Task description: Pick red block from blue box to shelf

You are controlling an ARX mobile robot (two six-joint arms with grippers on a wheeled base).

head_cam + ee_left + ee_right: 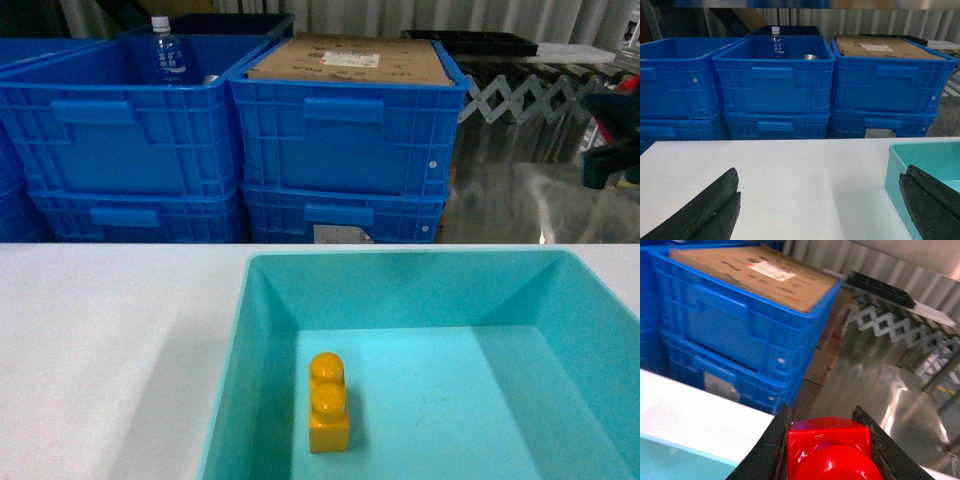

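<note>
- White table (pixel 110 340) is backed by stacked blue crates (pixel 345 140); a bare stretch is seen left of the blue box (pixel 262 300).
- Box rim sits near the table's far edge; only a yellow brick (pixel 328 402) is seen inside in the head view.
- Red block (pixel 832 447) is seen in the right wrist view and partly at the right edge of the head view, clamped between the right gripper (pixel 830 450) jaws, over the table edge.
- Left gripper (pixel 820 205) is spread apart over bare table, one finger (pixel 932 200) at the box rim.
- Only the right gripper is partly caught in the head view.
</note>
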